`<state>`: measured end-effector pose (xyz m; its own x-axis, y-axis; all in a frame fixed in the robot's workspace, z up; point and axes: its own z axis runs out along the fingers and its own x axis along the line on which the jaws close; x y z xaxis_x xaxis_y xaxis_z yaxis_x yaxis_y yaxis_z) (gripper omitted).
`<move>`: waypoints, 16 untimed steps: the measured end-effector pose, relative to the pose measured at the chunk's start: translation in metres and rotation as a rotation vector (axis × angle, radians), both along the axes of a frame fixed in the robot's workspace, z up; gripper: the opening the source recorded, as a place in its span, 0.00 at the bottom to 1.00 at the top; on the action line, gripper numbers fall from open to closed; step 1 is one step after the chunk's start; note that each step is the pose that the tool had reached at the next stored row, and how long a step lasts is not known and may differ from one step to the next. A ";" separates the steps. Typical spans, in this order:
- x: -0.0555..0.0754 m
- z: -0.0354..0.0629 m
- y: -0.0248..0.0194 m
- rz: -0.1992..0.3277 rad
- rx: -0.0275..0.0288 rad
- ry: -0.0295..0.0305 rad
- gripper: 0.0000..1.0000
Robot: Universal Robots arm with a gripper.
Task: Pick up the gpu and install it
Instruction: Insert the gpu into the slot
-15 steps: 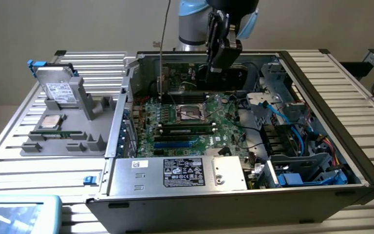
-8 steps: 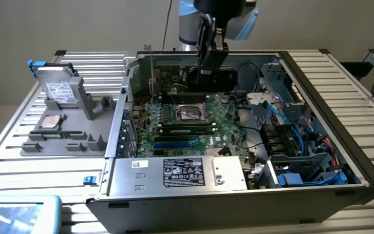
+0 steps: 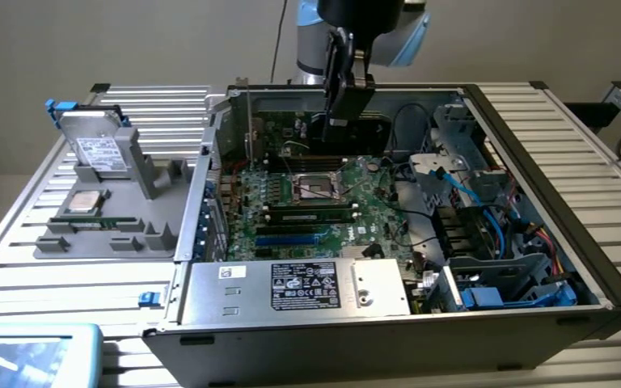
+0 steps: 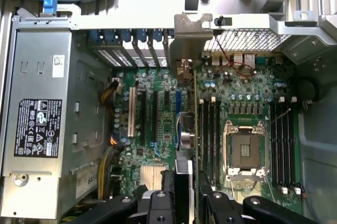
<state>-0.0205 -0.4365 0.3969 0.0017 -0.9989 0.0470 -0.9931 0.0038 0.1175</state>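
The gpu [image 3: 348, 109] is a dark flat card hanging upright from my gripper [image 3: 348, 79], above the back part of the open computer case [image 3: 601, 267]. In the wrist view the gpu [image 4: 185, 145] shows edge-on, with its silver bracket [image 4: 192, 29] toward the case's rear slot wall. My gripper [image 4: 184, 184] is shut on the card, with one black finger on each face. The card hangs over the green motherboard [image 4: 158, 124], between the white expansion slot [image 4: 131, 110] and the memory slots [image 4: 208, 129]. It is clear of the board.
A power supply [image 3: 300, 287] fills the case's near corner. The empty CPU socket [image 3: 316, 186] sits mid-board, and drive cages with blue cables [image 3: 483, 242] are on the exterior view's right. A grey tray [image 3: 106, 234] outside the case holds a hard drive [image 3: 100, 149]. A teach pendant [image 3: 19, 356] lies nearby.
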 end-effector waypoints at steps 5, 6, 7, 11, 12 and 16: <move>-0.001 -0.0022 -0.0001 0.002 -0.0001 -0.0006 0.28; -0.001 -0.0022 -0.0001 0.001 -0.0002 -0.0006 0.28; -0.001 -0.0022 -0.0001 0.001 -0.0008 -0.0005 0.28; -0.003 -0.0032 -0.0001 0.002 -0.0019 -0.0008 0.28; -0.004 -0.0032 -0.0001 0.002 -0.0020 -0.0009 0.28; -0.007 -0.0059 -0.0009 0.002 -0.0017 -0.0044 0.28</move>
<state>-0.0279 -0.4374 0.3911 0.0034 -0.9988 0.0487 -0.9936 0.0021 0.1131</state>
